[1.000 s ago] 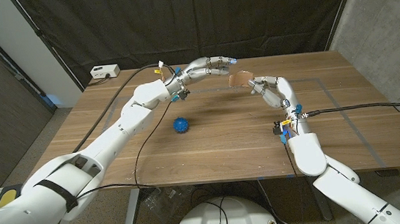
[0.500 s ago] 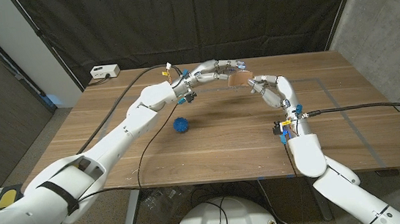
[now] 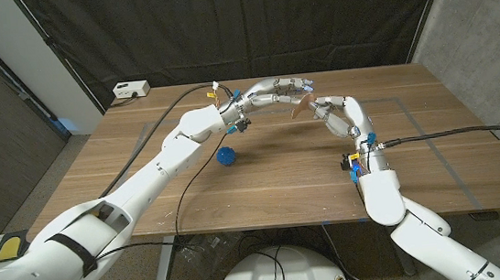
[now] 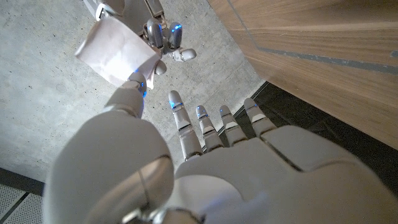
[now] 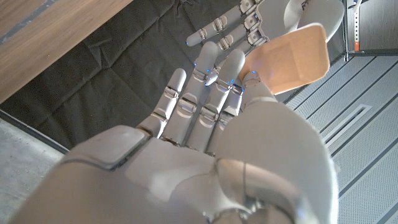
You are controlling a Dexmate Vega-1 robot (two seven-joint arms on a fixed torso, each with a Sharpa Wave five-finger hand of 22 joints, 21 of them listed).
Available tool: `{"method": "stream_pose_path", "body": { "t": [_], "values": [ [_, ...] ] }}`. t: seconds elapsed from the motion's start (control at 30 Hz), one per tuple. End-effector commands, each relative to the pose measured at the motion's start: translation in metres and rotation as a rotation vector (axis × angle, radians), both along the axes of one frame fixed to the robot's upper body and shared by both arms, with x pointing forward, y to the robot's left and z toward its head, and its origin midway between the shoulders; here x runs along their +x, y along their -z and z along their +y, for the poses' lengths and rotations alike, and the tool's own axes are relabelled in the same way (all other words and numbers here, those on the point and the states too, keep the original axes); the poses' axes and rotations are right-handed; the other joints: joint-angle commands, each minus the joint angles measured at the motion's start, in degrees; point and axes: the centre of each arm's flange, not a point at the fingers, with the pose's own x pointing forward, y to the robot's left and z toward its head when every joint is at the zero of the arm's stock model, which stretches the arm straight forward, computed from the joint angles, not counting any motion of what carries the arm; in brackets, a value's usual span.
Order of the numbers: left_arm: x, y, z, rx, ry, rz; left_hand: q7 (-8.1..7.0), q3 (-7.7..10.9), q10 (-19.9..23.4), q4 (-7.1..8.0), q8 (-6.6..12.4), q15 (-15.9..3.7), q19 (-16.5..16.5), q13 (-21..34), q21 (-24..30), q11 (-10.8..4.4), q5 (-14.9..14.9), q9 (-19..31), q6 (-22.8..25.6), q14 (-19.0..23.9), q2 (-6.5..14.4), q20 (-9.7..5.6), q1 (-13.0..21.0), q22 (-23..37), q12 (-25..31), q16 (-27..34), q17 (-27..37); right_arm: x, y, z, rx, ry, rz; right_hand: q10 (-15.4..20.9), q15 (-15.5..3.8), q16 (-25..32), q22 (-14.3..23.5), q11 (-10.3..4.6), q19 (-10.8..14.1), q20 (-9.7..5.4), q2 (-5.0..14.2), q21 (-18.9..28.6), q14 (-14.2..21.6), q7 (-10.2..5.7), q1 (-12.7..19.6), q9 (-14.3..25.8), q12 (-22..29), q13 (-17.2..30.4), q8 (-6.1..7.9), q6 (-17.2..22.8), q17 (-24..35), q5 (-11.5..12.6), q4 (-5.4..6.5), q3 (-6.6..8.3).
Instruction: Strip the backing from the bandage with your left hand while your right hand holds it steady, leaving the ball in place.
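The left hand (image 3: 280,90) has slid over to meet the bandage (image 3: 301,104), fingers outstretched against it. Nearer, the blue ball (image 3: 225,155) sits at eight o'clock from the bandage, which the right hand (image 3: 332,111) pinches above the table (image 3: 264,185)

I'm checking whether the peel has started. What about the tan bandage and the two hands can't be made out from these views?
- Head view: the tan bandage is too small to tell backing from pad.
- Left wrist view: the left hand fingers reach toward the bandage's white side; whether they touch it is unclear, as its thumb covers the edge.
- Right wrist view: the right hand hides its own pinch on the bandage.
- The blue spiky ball: contact with the cable beside it is unclear.
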Motion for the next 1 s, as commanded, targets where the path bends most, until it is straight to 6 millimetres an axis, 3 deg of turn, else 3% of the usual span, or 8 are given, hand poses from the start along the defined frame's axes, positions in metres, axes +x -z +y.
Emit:
{"method": "stream_pose_path", "body": {
  "t": [0.03,0.5,0.63,1.0],
  "values": [
    [-0.009,0.005,-0.001,0.020,0.022,0.012,0.16,-0.13,0.24,0.20,0.93,0.47,-0.28,0.41,0.33,-0.01,0.61,0.36,1.61,-0.17,0.64,0.03,0.00,0.10,0.56,-0.08,0.43,-0.007,0.003,0.003,-0.013,0.051,-0.005,0.28,-6.31,-0.14,-0.08,-0.36,-0.17,-4.13,0.12,0.27,-0.07,-2.11,0.47,0.29,0.15,-0.03,-0.14,2.78,0.20,0.22,0.06,-0.20],
    [-0.015,0.007,0.003,0.026,0.020,0.004,0.22,-0.23,0.73,1.11,1.94,0.65,-0.20,0.96,0.50,-0.21,0.69,0.03,4.03,-0.19,2.53,0.08,0.20,0.19,1.08,0.10,1.15,-0.003,0.008,-0.004,0.036,0.074,0.000,0.39,-6.31,-0.37,-0.33,-0.16,-0.21,-4.03,0.09,0.83,0.19,-1.80,0.56,0.34,0.26,-0.04,-0.32,2.89,0.61,0.23,0.05,-0.36],
    [-0.015,0.006,0.003,0.022,0.010,0.000,0.96,-0.26,0.95,1.14,2.55,0.70,-0.03,1.18,0.63,-0.18,0.64,-0.26,5.74,-0.11,2.89,0.16,0.57,0.21,1.29,0.12,1.35,-0.004,0.007,-0.006,0.040,0.073,-0.006,0.58,-6.28,-0.45,-0.40,-0.21,-0.22,-4.03,0.16,1.01,0.27,-1.83,0.61,0.37,0.34,-0.07,-0.35,2.95,0.73,0.25,0.07,-0.38],
    [-0.013,0.003,0.000,0.012,0.010,-0.008,0.13,-0.55,1.20,0.92,1.50,0.02,0.27,1.56,0.86,-0.68,0.45,-0.75,3.43,0.44,2.82,-0.02,1.36,0.23,1.61,0.18,1.60,-0.002,0.007,-0.011,0.045,0.075,-0.002,0.72,-6.20,-0.65,-0.56,-0.01,-0.27,-3.91,0.14,1.47,0.49,-1.66,0.55,0.40,0.32,-0.30,-0.49,2.95,1.00,0.23,0.14,-0.52]
  ]
}}
